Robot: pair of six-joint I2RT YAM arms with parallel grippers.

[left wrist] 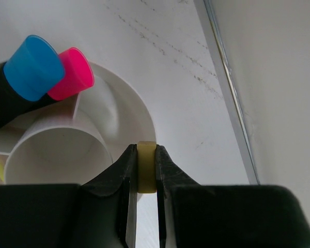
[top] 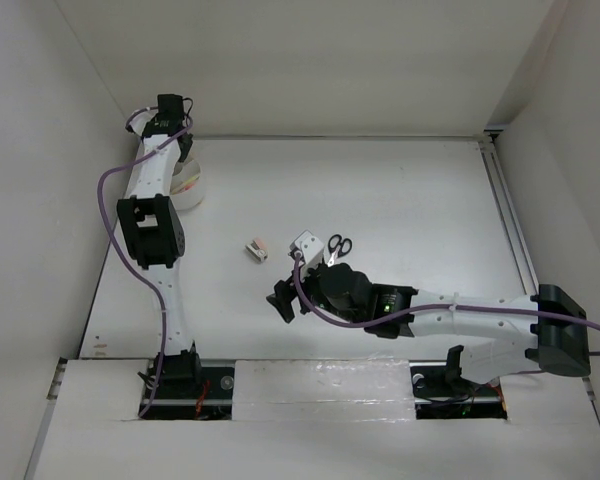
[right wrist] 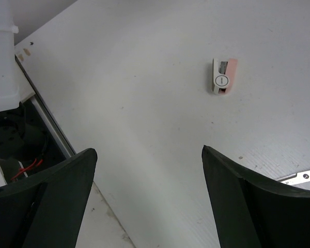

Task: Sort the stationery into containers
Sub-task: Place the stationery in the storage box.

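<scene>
My left gripper is shut on a small pale tan eraser, held at the rim of the round white cup. The cup holds two black markers, one with a blue cap and one with a pink cap; a yellow bit shows at its left edge. In the top view the left gripper hangs over the cup at the far left. My right gripper is open and empty over bare table. The small white-pink piece and black-handled scissors lie mid-table.
A metal rail runs along the table's right side beside the wall. White walls close the left and back. The table's near edge with its slot and cables lies nearer to me than the right gripper.
</scene>
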